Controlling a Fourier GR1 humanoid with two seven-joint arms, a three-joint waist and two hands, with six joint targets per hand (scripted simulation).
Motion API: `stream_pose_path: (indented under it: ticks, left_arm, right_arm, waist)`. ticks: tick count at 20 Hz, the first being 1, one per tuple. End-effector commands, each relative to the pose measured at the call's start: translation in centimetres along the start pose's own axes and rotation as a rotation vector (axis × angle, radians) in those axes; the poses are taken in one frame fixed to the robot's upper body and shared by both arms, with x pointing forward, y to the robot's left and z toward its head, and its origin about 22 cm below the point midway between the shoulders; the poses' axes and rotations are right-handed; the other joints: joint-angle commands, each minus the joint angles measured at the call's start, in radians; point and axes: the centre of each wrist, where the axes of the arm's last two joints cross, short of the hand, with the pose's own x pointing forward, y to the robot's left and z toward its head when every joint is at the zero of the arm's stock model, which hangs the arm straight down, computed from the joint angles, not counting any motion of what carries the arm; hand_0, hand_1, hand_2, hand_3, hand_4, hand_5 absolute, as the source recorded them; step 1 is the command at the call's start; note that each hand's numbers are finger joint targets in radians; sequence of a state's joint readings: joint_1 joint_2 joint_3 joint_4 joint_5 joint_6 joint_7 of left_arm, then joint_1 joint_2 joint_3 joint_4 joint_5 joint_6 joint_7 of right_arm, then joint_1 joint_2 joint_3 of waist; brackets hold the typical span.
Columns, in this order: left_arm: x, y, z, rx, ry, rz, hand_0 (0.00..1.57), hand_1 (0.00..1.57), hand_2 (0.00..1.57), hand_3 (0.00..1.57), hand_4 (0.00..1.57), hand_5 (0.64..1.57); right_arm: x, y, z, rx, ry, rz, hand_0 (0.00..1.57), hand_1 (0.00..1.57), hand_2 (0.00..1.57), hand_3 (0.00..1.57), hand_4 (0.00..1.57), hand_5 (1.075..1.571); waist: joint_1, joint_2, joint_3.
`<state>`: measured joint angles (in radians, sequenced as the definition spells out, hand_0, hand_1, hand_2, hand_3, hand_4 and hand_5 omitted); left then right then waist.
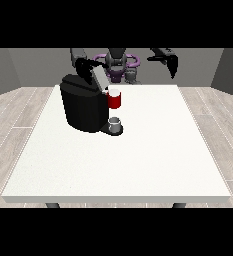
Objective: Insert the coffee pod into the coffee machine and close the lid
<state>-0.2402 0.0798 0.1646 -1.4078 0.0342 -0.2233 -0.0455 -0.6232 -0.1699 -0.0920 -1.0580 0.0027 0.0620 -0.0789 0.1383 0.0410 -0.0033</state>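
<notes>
i see the hand at the view's left [86, 64] up at the coffee machine [83, 105] lid [99, 77], fingers unclear; hand at the view's right [171, 63] hangs relaxed, far right; a grey thing [115, 121] sits under the spout

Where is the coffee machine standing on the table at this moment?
In the front view the coffee machine stands on the white table, left of centre towards the far edge, with a red thing at its right side.
</notes>
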Motion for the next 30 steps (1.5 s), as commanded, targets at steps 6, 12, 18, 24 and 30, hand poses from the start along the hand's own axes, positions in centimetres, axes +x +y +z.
stream_pose_path:
  ticks: [6, 12, 18, 24, 30]
  left_arm:
    - [-0.5, 1.6, -0.2, 0.046, -0.009, -0.028, 0.00, 0.00, 0.00, 0.00, 0.00, 1.571]
    - [-1.2, 0.2, 0.0, 0.027, -0.006, -0.009, 0.00, 0.00, 0.00, 0.00, 0.00, 1.571]
    - [-1.4, 2.4, -0.2, 0.061, -0.003, -0.020, 0.00, 0.00, 0.00, 0.00, 0.19, 1.571]
    - [-0.7, 2.4, 0.2, 0.031, 0.030, -0.016, 0.00, 0.00, 0.00, 0.00, 0.18, 1.571]
    - [-0.2, 1.9, -0.3, 0.047, -0.037, -0.023, 0.00, 0.00, 0.00, 0.00, 0.12, 1.571]
  right_arm:
    - [0.9, 2.4, -1.3, 0.089, -0.004, 0.013, 0.00, 0.00, 0.00, 0.00, 0.00, 1.571]
    - [2.9, 4.0, -3.0, 0.082, -0.034, 0.046, 0.00, 0.00, 0.00, 0.00, 0.21, 1.571]
    - [5.2, 5.8, -4.0, 0.114, -0.075, 0.141, 0.00, 0.00, 0.00, 0.00, 0.12, 1.571]
    - [4.5, 6.2, -4.1, 0.110, -0.074, 0.128, 0.00, 0.00, 0.00, 0.00, 0.12, 1.571]
    - [3.0, 6.3, -2.9, 0.214, -0.162, 0.058, 0.00, 0.00, 0.00, 0.00, 0.13, 1.571]
  waist:
    - [-0.033, 0.026, 0.0032]
    - [0.004, 0.033, 0.0031]
    - [-0.013, 0.047, 0.0030]
    - [0.013, 0.006, 0.0032]
    - [-0.026, 0.016, 0.0034]
